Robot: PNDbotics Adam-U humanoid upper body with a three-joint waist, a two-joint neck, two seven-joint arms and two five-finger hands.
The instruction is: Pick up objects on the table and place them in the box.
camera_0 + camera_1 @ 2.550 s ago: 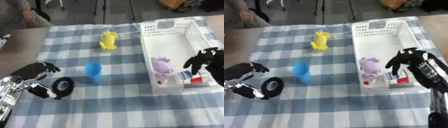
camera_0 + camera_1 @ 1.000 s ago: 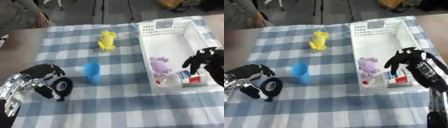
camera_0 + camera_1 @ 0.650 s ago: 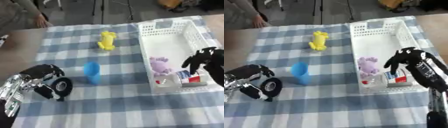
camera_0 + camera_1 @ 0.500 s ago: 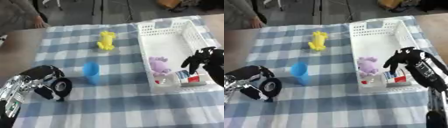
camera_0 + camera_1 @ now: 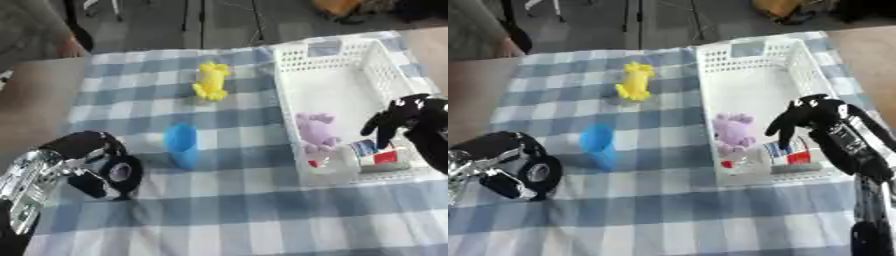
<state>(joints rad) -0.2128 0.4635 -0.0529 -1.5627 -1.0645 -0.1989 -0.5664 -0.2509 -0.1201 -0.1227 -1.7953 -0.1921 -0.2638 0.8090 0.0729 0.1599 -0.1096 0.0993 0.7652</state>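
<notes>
Barely anything has shifted since the earlier frames: the left hand (image 5: 83, 160) has only settled a touch tighter around the black roll (image 5: 115, 172) at the near left, and the right hand (image 5: 811, 117) hangs where it was over the box (image 5: 337, 55). Largest first, then: the tabletop (image 5: 219, 220) under its blue-and-white checked cloth, one of it, carrying everything. Next the single white lattice box, standing along the right side, within easy reach of the right arm, which looks like the reason it sits there. Inside it, two things already home: one purple plush toy (image 5: 313, 131) against the left wall, and one clear plastic bottle with red and blue on it (image 5: 376, 154) at the near end, just below the right hand's drooping, uncurled fingers, which hold nothing, so that hand looks to have finished a drop. Out on the cloth, three things left: one black roll, one blue cup (image 5: 182, 145) upright just right of it, and one yellow toy (image 5: 210, 81) farther back, well left of the box. The left hand's fingers curl round the roll, which rests on the cloth at the near left, well apart from the box; my read is that the grasp is being set before a lift, taking the nearest thing on its own side first.
</notes>
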